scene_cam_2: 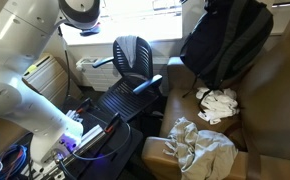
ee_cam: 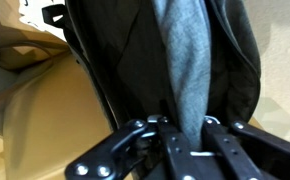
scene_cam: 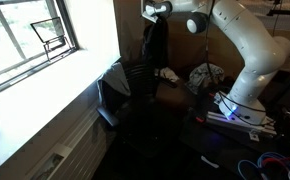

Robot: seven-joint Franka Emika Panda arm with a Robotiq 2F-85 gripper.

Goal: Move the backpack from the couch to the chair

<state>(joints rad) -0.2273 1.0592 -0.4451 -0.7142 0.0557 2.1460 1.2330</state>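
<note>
In an exterior view the gripper [scene_cam: 157,10] sits high up near the window [scene_cam: 30,40]. The backpack [scene_cam: 155,50] hangs beneath it as a long dark shape, lifted off the couch [scene_cam: 185,92] and close to the chair [scene_cam: 120,85]. The picture is dim here, so little of the bag's surface can be read.

In an exterior view from the opposite side, the backpack [scene_cam_2: 230,40] shows as a soft, black, bulging sack of matte fabric. It hangs over the tan couch [scene_cam_2: 275,100], whose cushions look smooth and padded. Crumpled pale cloths [scene_cam_2: 220,105] lie below it. The chair [scene_cam_2: 135,60] is a black office chair with a curved back, armrests and a flat seat, and it stands beside the couch. The bag hangs loose, so a quick sideways move would likely set it swinging. It could then knock an armrest, or land on the seat edge and slide off. The seat may also turn under a push.

In the wrist view the jaws of the gripper [ee_cam: 185,130] are clenched on a grey strip [ee_cam: 185,60] of woven cloth that runs down the middle of the backpack [ee_cam: 115,60], between its black panels. The whole load seems to hang from that narrow strip, so it could creep through the jaws if the arm jerks.
</note>
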